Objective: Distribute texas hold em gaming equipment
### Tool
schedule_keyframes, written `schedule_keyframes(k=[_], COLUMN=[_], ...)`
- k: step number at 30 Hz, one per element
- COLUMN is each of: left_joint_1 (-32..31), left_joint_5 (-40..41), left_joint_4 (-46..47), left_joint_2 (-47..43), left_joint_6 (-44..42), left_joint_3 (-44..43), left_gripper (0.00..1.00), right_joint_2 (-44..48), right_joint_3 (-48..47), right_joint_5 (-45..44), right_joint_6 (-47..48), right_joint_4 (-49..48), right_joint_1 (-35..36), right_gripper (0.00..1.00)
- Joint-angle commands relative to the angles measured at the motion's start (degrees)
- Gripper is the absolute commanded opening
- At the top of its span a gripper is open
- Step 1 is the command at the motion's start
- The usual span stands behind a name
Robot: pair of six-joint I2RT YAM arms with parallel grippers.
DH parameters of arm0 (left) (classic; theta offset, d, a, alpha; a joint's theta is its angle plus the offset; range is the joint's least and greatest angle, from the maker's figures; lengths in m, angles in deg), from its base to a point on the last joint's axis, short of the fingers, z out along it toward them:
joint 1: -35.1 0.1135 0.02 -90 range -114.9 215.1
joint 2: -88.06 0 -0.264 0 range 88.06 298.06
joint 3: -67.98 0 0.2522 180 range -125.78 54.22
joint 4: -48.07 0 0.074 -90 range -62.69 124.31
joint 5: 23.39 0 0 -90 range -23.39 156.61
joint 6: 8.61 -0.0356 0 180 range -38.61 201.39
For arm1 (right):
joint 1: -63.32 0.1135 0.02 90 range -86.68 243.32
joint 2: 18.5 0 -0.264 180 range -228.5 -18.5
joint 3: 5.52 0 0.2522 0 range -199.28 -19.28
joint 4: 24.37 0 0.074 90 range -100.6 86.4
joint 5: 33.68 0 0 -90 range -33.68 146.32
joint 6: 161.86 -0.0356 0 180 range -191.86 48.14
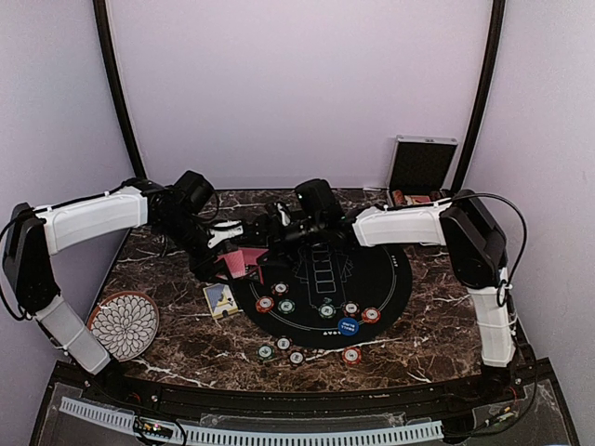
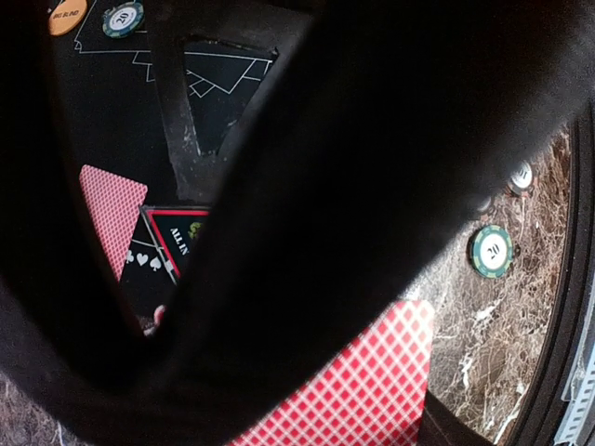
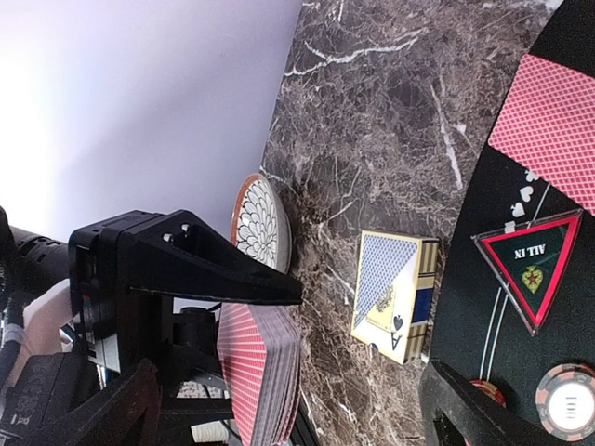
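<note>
My left gripper [image 1: 232, 251] pinches the red-backed card deck [image 3: 265, 372] near the black mat's [image 1: 390, 279] left edge. My right gripper [image 1: 274, 223] sits just right of it, jaws spread wide.

Dark brown marble-look table [image 1: 186, 348] with white veining. Plain pale lilac wall [image 1: 297, 84] behind the table, same walls left and right of it. Black curved pole [image 1: 116, 84] rises at its back-left corner, second pole [image 1: 483, 84] at back-right. White slotted strip [image 1: 279, 435] along its near edge. Soft, even light.
</note>
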Motion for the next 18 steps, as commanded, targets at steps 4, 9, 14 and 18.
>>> schedule_keyframes(k=[4,9,14,18], left_joint_1=[-0.1,-0.1,-0.1,-0.1], left_joint_5=[-0.7,-0.7,-1.3,-1.6], left_joint_4=[0.1,0.1,-0.1,0.0], left_joint_2=[1.2,2.5,4.5,5.4], left_joint_6=[1.0,0.9,1.1,1.2], left_joint_3=[-2.6,-3.9,-6.0,-6.7], left_gripper=[0.0,0.0,0.0,0.0], right_joint_2=[-1.4,-3.1,-5.7,-8.2], right_joint_3=[0.3,-2.1,-5.0,-7.7], right_joint_5=[5.0,6.4,7.6,8.4], right_joint_6=[-1.9,-2.7,-3.4,-4.5], right_joint_4=[-7.4,-8.3,-8.0,-8.0], right_joint_1=[2.6,3.2,3.5,3.6], right_gripper=[0.99,0.98,0.98,0.98])
